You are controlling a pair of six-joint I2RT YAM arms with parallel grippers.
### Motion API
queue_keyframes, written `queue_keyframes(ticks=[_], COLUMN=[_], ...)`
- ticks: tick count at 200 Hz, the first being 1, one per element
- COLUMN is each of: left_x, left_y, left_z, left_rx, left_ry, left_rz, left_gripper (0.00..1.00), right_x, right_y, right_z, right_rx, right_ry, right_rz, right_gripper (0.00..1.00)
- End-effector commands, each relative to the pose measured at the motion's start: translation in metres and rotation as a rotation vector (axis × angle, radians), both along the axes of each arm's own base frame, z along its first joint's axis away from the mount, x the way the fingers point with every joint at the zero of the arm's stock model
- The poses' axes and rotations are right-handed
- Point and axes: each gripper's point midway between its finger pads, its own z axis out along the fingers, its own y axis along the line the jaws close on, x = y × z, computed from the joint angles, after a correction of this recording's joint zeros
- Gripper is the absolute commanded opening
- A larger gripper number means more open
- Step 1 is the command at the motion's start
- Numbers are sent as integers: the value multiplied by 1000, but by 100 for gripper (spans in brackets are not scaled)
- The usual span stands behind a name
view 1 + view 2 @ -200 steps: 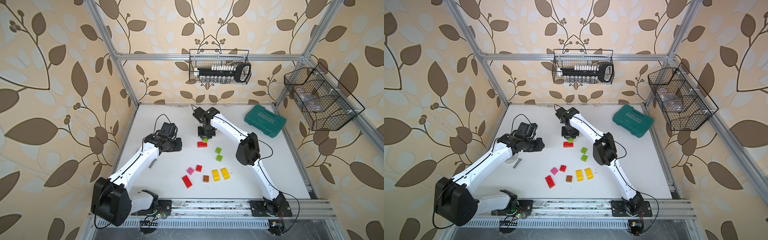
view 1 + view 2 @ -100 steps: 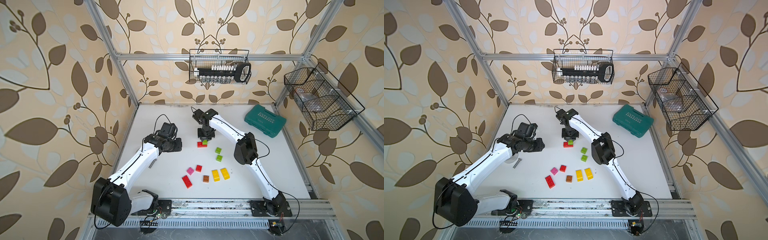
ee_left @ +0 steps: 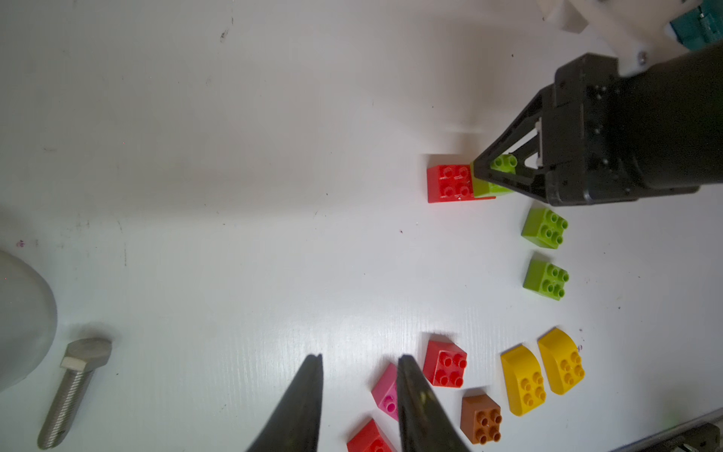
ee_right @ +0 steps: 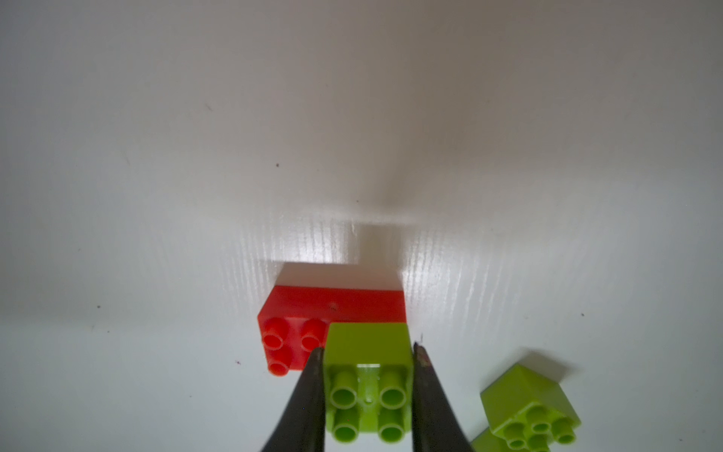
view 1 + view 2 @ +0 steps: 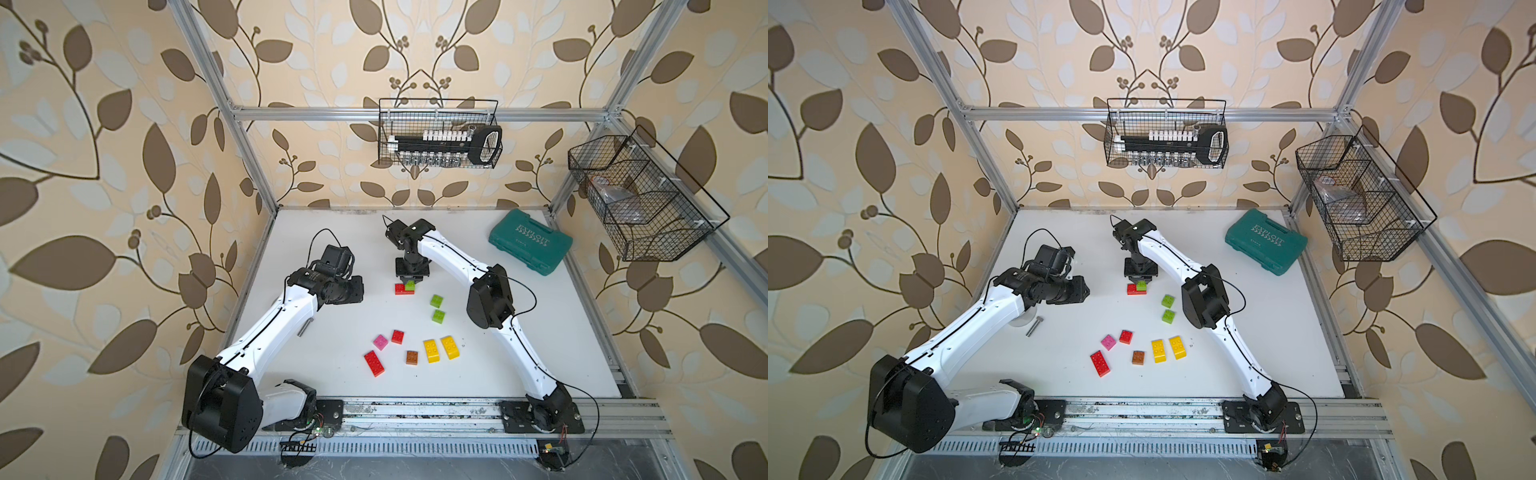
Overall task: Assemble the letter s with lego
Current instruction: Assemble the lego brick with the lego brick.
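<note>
A green brick (image 4: 367,395) is clamped by the right tool (image 4: 367,350) over the right end of a red brick (image 4: 332,307), seemingly for pressing down.

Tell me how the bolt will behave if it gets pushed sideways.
The bolt lies on its side on the table. Its round threaded shank would probably roll, though the hex head should make it curve and stop soon. It looks like solid metal, so it is likely stiff and heavy for its size.
</note>
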Motion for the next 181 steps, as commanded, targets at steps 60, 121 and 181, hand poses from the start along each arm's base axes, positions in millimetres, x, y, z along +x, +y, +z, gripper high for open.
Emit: queue_keyframes(ticks=[60, 121, 181], left_x=[2, 2, 2], left_y=[3, 4, 5], left_z=[4, 4, 4], left_rx=[-13, -11, -7], left_ry=[-12, -10, -10], left_rz=[17, 19, 23], left_gripper=[35, 35, 35], right_x=[-11, -21, -28], right_y=[-15, -19, -14], right_z=[-36, -31, -47], right_rx=[-82, -128, -132], right_ry=[61, 43, 59], right_rz=[13, 52, 32], right_gripper=[0, 0, 0])
